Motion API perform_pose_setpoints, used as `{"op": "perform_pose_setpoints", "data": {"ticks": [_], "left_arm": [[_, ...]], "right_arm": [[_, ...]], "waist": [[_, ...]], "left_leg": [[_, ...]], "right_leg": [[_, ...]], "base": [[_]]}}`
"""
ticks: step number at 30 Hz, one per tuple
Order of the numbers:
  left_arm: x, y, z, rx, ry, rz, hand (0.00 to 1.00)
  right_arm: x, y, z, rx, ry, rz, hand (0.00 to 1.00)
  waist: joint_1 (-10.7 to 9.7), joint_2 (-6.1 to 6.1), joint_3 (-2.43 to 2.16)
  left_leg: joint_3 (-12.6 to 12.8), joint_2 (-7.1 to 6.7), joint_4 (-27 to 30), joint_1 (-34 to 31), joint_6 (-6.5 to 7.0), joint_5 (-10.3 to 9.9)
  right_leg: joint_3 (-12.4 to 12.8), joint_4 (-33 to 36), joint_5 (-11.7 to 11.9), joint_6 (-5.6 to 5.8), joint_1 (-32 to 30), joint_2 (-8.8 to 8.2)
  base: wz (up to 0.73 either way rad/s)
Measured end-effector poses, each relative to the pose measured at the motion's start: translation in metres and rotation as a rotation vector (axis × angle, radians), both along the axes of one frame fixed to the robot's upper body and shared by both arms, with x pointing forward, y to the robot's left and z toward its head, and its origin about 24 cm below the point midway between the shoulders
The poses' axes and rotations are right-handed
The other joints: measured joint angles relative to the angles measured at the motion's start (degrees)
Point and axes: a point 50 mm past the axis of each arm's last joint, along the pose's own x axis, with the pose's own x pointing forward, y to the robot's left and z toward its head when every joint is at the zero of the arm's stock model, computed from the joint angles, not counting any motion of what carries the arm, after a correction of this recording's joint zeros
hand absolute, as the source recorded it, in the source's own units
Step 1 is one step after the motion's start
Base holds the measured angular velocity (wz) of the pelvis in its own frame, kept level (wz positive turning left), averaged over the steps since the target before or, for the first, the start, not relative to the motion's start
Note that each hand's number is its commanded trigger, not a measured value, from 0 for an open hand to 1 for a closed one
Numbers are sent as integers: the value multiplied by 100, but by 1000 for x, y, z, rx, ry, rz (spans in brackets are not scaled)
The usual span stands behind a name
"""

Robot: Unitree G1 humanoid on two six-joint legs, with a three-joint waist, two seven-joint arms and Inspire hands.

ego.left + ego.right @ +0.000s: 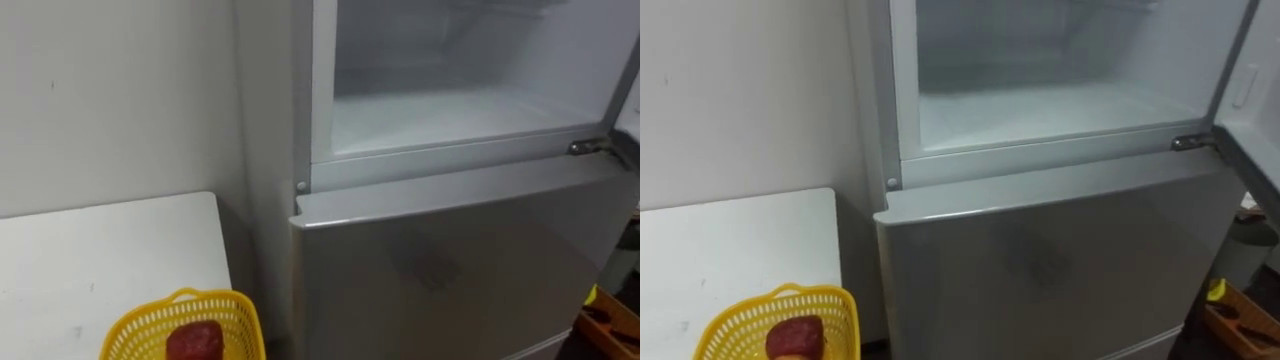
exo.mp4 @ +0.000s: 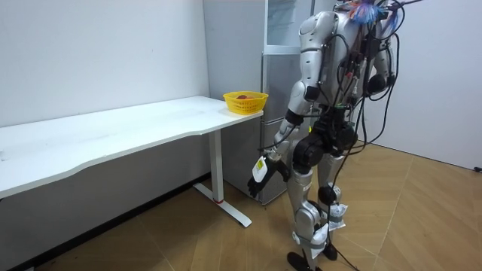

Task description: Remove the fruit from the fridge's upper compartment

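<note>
Robot stands upright in room view, back mostly to cam, knees a bit bent. L arm hangs down w/ elbow slightly bent, forearm angled fwd. The left hand (image 2: 261, 174) is low by the thigh, on room view's left of the body.

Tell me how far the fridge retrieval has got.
Done, it seems: the upper compartment stands open with a bare shelf, and a red item lies in the yellow basket on the white table. In hand: nothing I can make out; the left robot hand hangs low beside the robot. Left: probably shutting the upper door.
</note>
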Motion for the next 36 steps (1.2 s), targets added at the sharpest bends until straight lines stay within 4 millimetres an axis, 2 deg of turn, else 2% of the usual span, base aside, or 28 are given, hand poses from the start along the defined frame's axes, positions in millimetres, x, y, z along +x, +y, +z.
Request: {"op": "perform_pose_setpoints", "data": {"ticks": [5,9,16,21,25,33,36], "left_arm": [[-8,7,2,23,9,16,0],[-12,14,5,51,-2,41,0],[-7,24,10,76,-49,85,0],[-8,25,11,86,-44,68,0],[-12,27,11,90,-36,84,0],[-13,28,11,68,-34,96,0],[-14,28,11,67,-33,100,0]], "right_arm": [[2,-23,14,57,-42,-222,0],[1,-38,32,48,-110,-356,0],[1,-67,56,0,-173,-492,0],[-8,-86,67,-39,-182,-584,0],[-12,-93,83,-88,-209,-643,0],[-13,-99,121,-150,-377,-679,0],[-14,-101,126,-162,-399,-685,0]], "waist": [[-42,-97,23],[-72,-127,16],[-117,-147,9],[-156,-171,15],[-246,-199,2],[-300,-293,-11],[-302,-301,-9]], "left_leg": [[-1,-1,-1,-13,0,0],[15,-12,-8,-18,-2,1],[7,-8,-13,-24,0,1],[8,-8,-40,-32,-1,2],[23,-35,-40,-101,-3,3],[22,-31,-13,-105,-7,8],[8,-28,-14,-104,-7,8]], "right_leg": [[4,10,-2,0,-43,6],[8,9,-1,-1,-51,21],[9,-4,2,4,-4,9],[-4,2,-4,2,-33,16],[5,177,-80,-2,-184,25],[-1,181,-90,-3,-233,16],[-5,185,-90,-3,-231,-7]], "base": [[0],[0],[0],[0],[-1],[-1],[1]]}}
